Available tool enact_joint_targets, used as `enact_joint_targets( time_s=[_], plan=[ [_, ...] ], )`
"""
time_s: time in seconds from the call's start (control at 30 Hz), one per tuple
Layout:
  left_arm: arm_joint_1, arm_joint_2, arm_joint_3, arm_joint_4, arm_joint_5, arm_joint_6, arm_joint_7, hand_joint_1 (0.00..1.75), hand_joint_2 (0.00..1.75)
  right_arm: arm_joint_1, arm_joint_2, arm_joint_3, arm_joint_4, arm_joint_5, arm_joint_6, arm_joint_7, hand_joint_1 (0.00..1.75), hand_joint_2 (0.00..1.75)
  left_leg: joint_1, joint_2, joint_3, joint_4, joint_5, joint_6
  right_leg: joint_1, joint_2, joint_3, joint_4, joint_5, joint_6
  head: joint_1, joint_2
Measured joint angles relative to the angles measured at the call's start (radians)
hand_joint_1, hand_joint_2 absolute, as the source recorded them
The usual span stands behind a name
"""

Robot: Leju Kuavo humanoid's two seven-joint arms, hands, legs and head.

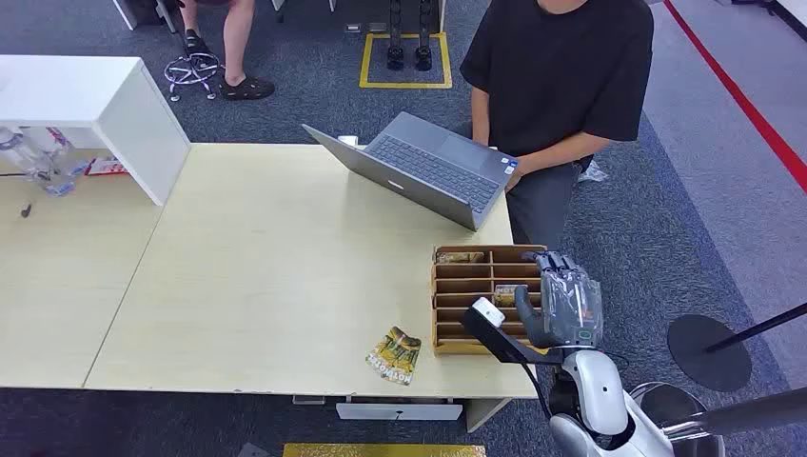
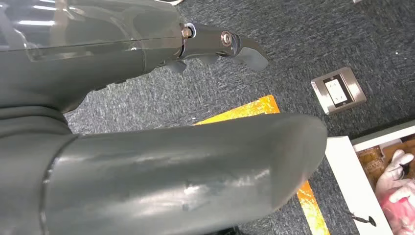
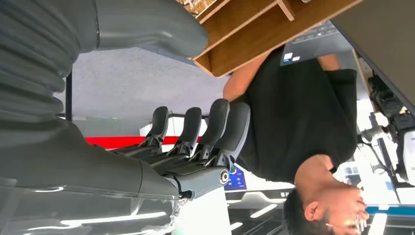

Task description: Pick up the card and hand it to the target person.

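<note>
On the far left a white box (image 1: 95,105) stood on the table (image 1: 266,276), with clear bottles (image 1: 38,162) beside it. Behind it a person's legs (image 1: 233,48) stood on the carpet by a chair base (image 1: 190,69). Nearer the middle, a card (image 1: 395,355) with yellow and dark print lay flat at the table's near edge, just left of the wooden rack (image 1: 455,297) and touched by neither of my hands. An open laptop (image 1: 419,167) sat at the far edge, and a person in a black shirt (image 1: 561,71) sat behind it with an arm at the keyboard. More cards (image 1: 460,256) lay in the rack's far slot. My right hand (image 1: 563,300) hovered over the right side of the rack, fingers (image 3: 215,129) bent at the knuckles, side by side and grasping nothing, the thumb (image 1: 525,303) apart from them. My left hand (image 2: 147,147) hung low over the carpet, thumb out and one finger (image 2: 230,45) extended with nothing in it, above a floor socket (image 2: 338,90) and orange tape (image 2: 254,107). At far right a red line (image 1: 742,95) crossed the floor.
</note>
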Motion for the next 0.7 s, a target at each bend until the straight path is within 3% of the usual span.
enact_joint_targets(
  time_s=[0.7],
  plan=[
    [-0.008,0.0,-0.002,0.0,-0.013,-0.005,0.014,0.0,0.0,-0.025,-0.008,0.037,0.067,-0.02,0.077,-0.01,0.93,1.75,0.0,0.0,0.0,0.0,0.0,0.0,0.0,0.0,0.0,0.0,0.0,0.0,0.0,0.0]
  ],
)
